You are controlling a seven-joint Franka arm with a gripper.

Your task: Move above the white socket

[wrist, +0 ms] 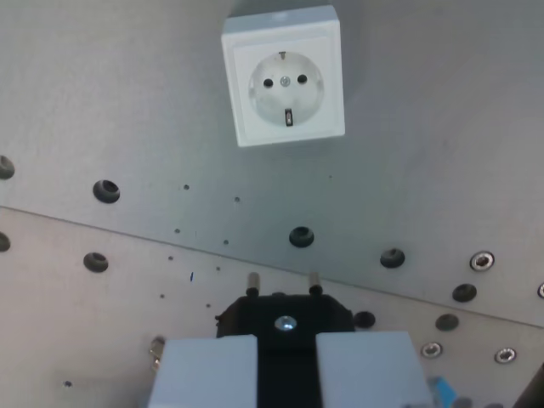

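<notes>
The white socket [284,75] is a square wall-type box with a round recess and two holes. It lies flat on the grey plate in the upper middle of the wrist view. My gripper [286,367] is at the bottom middle, well below the socket in the picture. Its two pale fingers [206,370] are shut on a black plug [285,319]. The plug's two metal pins [252,281] point up the picture toward the socket. A screw head shows on the plug's top.
The grey metal plate [127,102] has several dark round holes [106,190] and small screw holes. A seam runs slanted across the view, with a lighter plate [76,323] below it. Silver bolts [482,260] sit at the right.
</notes>
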